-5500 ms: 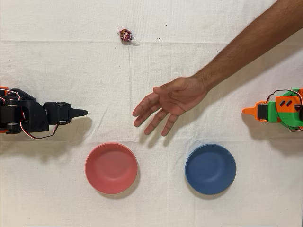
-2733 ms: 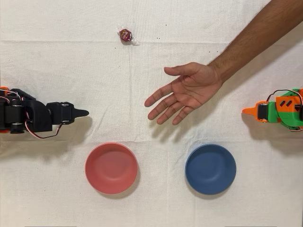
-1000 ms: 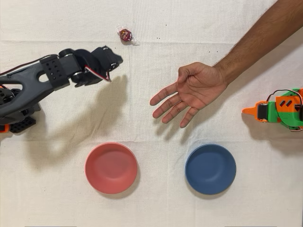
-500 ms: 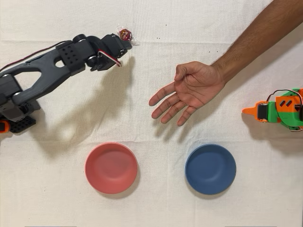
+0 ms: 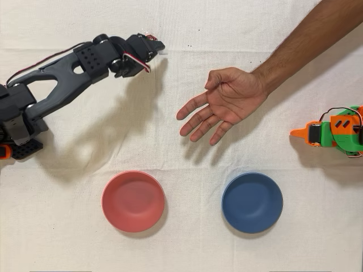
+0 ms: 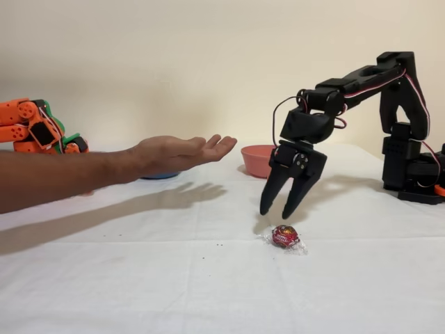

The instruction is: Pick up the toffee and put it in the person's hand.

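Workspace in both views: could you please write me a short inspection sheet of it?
Surface: white cloth-covered table, a few dark specks.
Job's things: small dark-red toffee in clear crinkly wrapper lying on the cloth; person's open bare hand held palm up above the table.
Clutter: round red bowl; round blue bowl; both empty.
Grippers: black two-finger gripper open, above the toffee, not touching.
Cables: red-and-white wires along the black arm.
Surroundings: idle orange arm; plain beige wall.

End effector (image 6: 277, 211) open, above toffee (image 6: 285, 236); person's hand (image 6: 179, 151) palm up.
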